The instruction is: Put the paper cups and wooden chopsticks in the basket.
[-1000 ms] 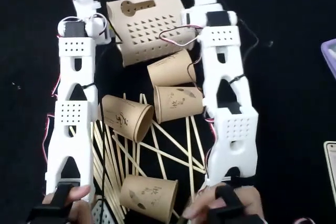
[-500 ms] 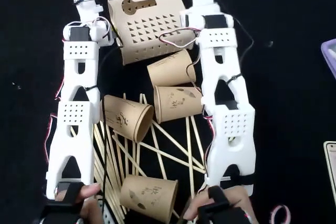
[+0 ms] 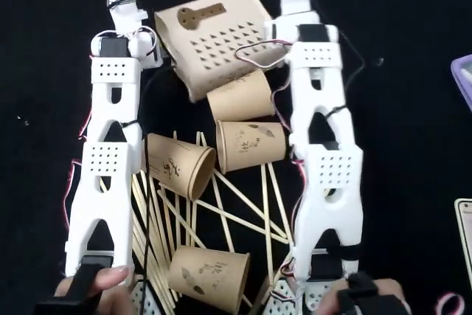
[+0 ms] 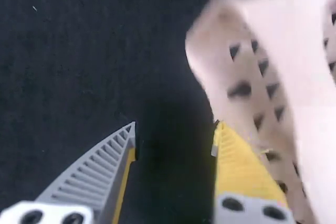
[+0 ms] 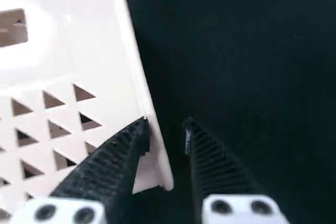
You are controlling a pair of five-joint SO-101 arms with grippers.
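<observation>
Basket [image 3: 221,42] lies at the far end of the bench [image 3: 413,108], between the tips of my two arms. It sits skewed, with a perforated wall and the handle slot turned up toward the high camera. I cannot tell whether it rests on its side or upside down.

Left pincer [image 4: 173,129] is open, fingers well apart, with nothing but black bench cloth in the gap. The basket's perforated wall stands just beside the yellow finger. I cannot tell whether they touch.

Right pincer [image 5: 164,124] is open by a narrow gap and grips nothing. It sits at the basket's opposite corner. One black finger lies in front of the perforated wall, the other over bare bench, and the corner edge shows in the gap between them.

Paper cups: four, all on their sides on the bench, none in the basket.
- upper cup [image 3: 240,95] lies against the basket's near edge, touching it.
- second cup [image 3: 251,145] lies just below the upper cup, close beside the right arm.
- third cup [image 3: 177,165] lies beside the left arm. Its open mouth is turned toward the second cup.
- lowest cup [image 3: 209,278] lies near the arm bases, on top of the sticks.

Wooden chopsticks [image 3: 221,212] are loose on the bench between the arms. They cross one another in a scatter from the two middle cups down past the lowest cup. A tighter bundle runs along the left arm.
</observation>
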